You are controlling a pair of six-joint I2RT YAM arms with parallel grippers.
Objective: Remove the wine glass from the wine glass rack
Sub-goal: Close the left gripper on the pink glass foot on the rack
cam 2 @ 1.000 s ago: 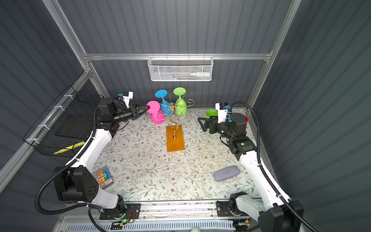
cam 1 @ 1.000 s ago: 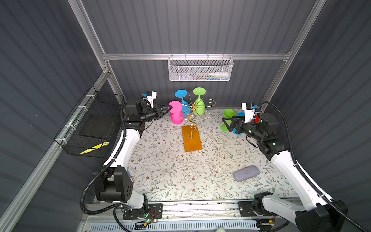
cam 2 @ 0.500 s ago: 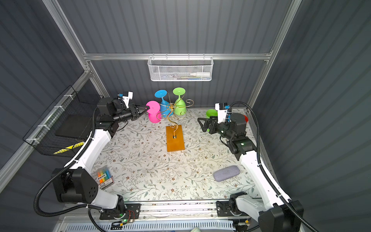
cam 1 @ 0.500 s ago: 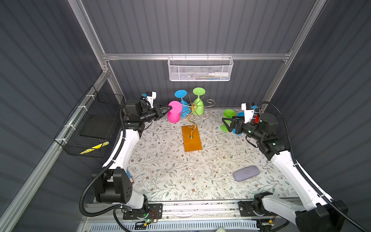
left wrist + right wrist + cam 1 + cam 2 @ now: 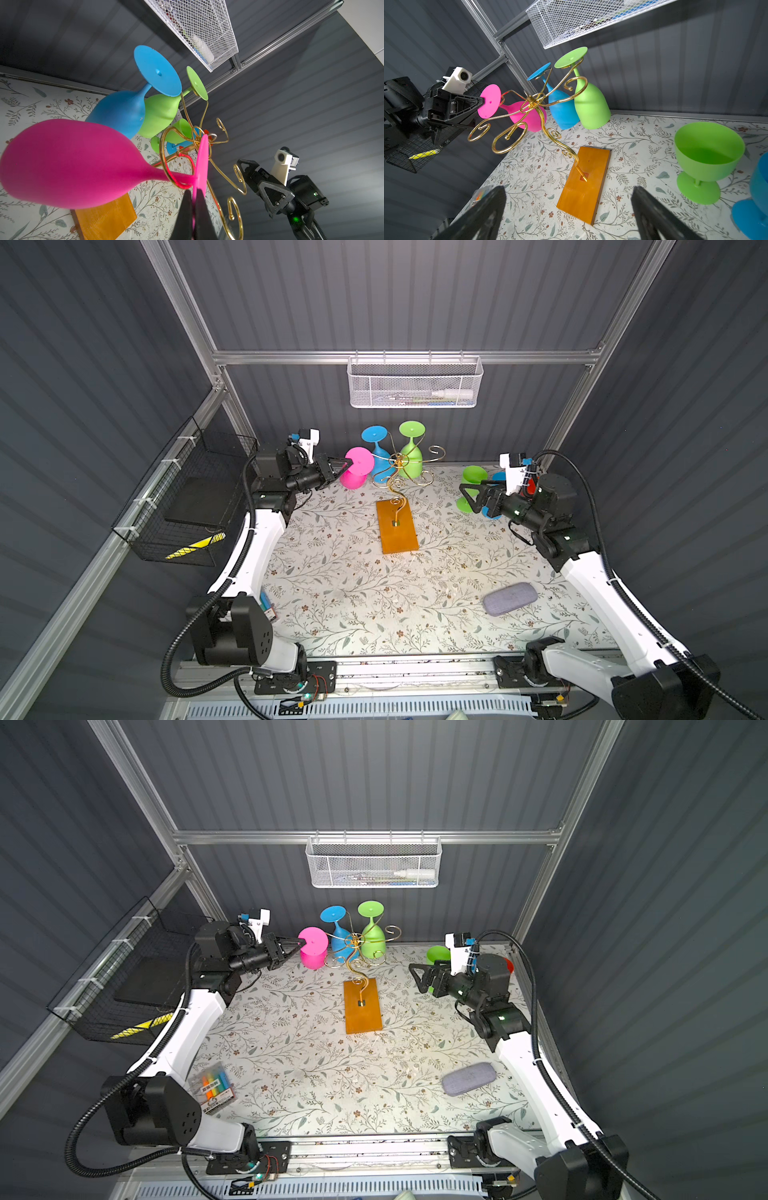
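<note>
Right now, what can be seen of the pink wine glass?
The pink wine glass is matte, opaque magenta, plastic-looking: rounded bowl, thin stem, flat disc foot. It hangs tilted, bowl lower, its stem threaded through a gold loop of the wine glass rack. The left tool is shut on the foot's rim. Nothing else clearly touches it.

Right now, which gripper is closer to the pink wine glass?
Left. The left gripper is shut on the foot of the pink wine glass; the right gripper hangs open beyond the wine glass rack, well apart.
</note>
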